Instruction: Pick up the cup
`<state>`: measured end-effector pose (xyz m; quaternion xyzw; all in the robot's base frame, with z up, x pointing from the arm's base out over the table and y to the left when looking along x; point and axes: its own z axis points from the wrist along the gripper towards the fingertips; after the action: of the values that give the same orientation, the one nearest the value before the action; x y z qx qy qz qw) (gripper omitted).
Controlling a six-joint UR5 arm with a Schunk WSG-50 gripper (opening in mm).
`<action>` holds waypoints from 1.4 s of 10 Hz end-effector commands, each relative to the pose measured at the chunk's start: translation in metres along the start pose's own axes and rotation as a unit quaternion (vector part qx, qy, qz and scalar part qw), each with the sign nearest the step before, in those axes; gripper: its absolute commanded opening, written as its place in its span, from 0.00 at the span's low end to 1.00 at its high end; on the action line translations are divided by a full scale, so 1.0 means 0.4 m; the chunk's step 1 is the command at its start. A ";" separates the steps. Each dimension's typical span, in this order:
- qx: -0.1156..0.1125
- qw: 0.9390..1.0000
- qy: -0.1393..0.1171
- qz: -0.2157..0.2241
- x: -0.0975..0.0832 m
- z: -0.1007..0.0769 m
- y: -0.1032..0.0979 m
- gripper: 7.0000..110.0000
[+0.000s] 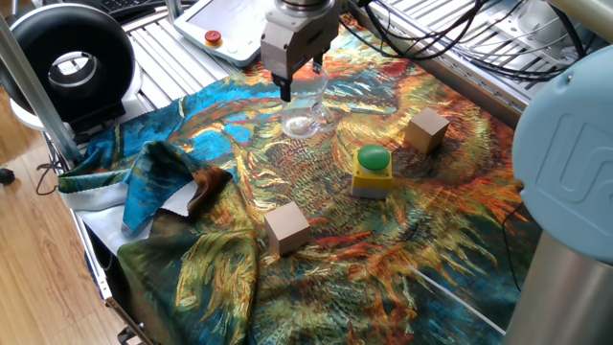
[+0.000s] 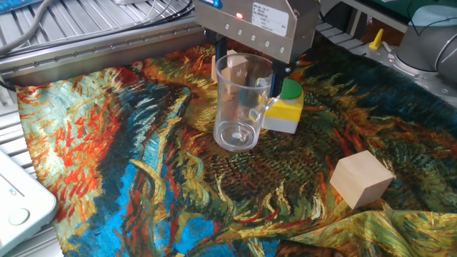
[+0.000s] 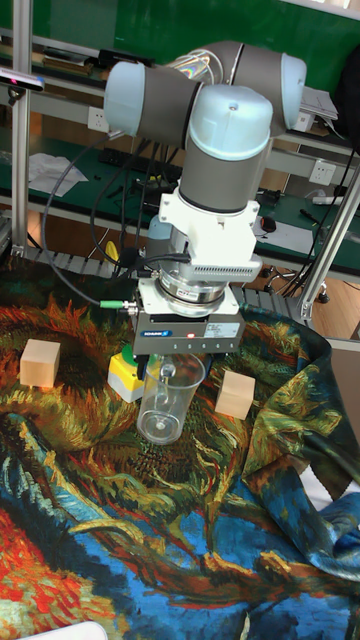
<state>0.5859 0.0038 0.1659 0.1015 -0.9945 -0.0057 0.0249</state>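
The cup (image 1: 305, 107) is a clear glass tumbler at the back of the painted cloth (image 1: 450, 220), right under my gripper (image 1: 299, 84). In the other fixed view the cup (image 2: 239, 107) leans a little, and a dark finger (image 2: 255, 108) shows through the glass behind it, with another outside the far wall. My gripper (image 2: 265, 89) is part open near the rim. In the tall fixed view the cup (image 3: 165, 400) hangs tilted below my gripper (image 3: 170, 375). Whether its base touches the cloth I cannot tell.
A yellow box with a green button (image 1: 372, 170) stands close to the right of the cup. One wooden cube (image 1: 426, 129) sits further right, another (image 1: 286, 228) near the front. Cloth folds bunch at the left (image 1: 172, 187). A white pendant (image 1: 225, 24) lies behind the gripper.
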 end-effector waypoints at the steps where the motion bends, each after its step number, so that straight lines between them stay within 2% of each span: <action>1: 0.005 0.999 0.005 0.042 0.005 -0.001 -0.006 0.57; 3: -0.020 0.996 0.006 0.083 0.004 -0.001 0.025 0.57; 6: -0.032 0.992 0.007 0.125 0.003 -0.002 0.040 0.57; 10: -0.024 0.988 0.018 0.154 0.017 0.002 0.027 0.57; 14: -0.024 0.989 0.016 0.145 0.019 0.019 0.008 0.57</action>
<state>0.5770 0.0061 0.1602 -0.0411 -0.9980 -0.0189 0.0440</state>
